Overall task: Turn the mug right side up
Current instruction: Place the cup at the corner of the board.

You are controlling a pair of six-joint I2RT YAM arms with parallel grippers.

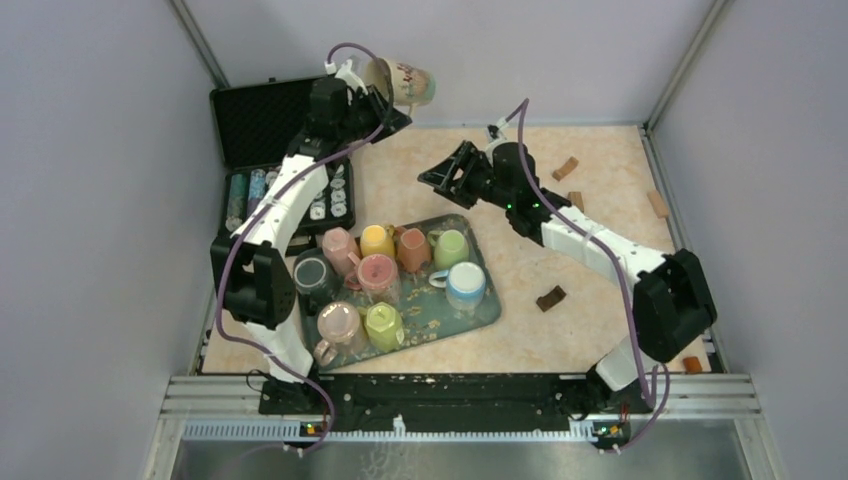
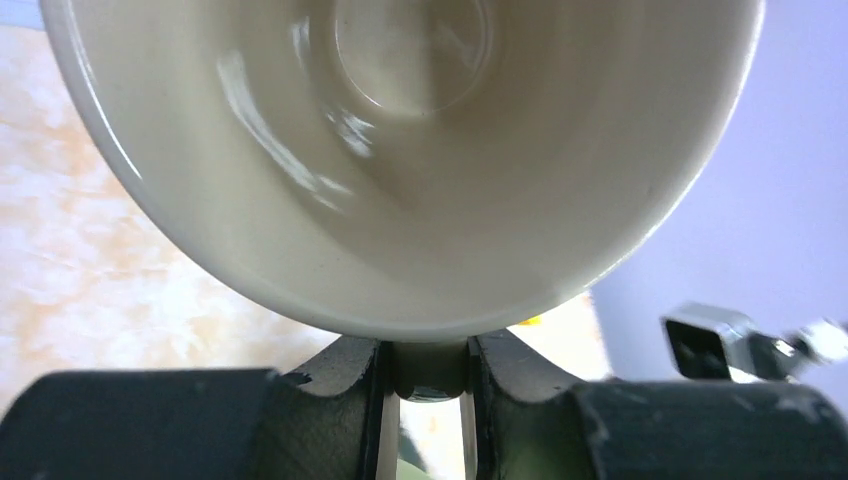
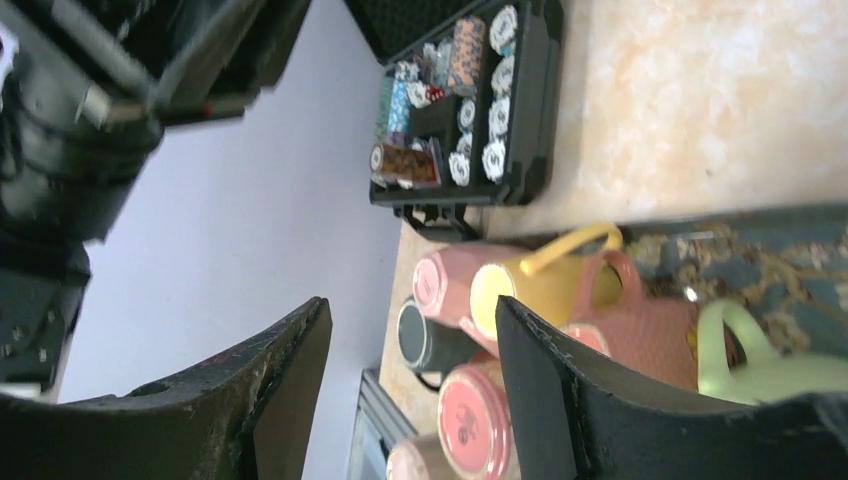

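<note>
- The task looks partly done: the cream patterned mug is off the surface and held in the air at the top centre of the overhead view, above the far edge of the table.
- It is not right side up. From above it lies roughly on its side, with its base toward the upper right of the frame and its mouth toward the lower left, facing the left arm.
- What appears to be left is to swing the mouth upward and then set the mug down on its base. Neither is done yet.
- The left jaws are clenched on the mug. In the left wrist view its open mouth fills the upper frame, and the handle sits pinched between the two pads at bottom centre, both outside the cup.
- The right jaws are released, standing well apart with nothing between them in the right wrist view. They hang right of centre in the overhead view, below and to the right of the mug and clear of it.
- The other mugs on the tray, lower centre of the overhead view, are apart from both sets of jaws.
</note>
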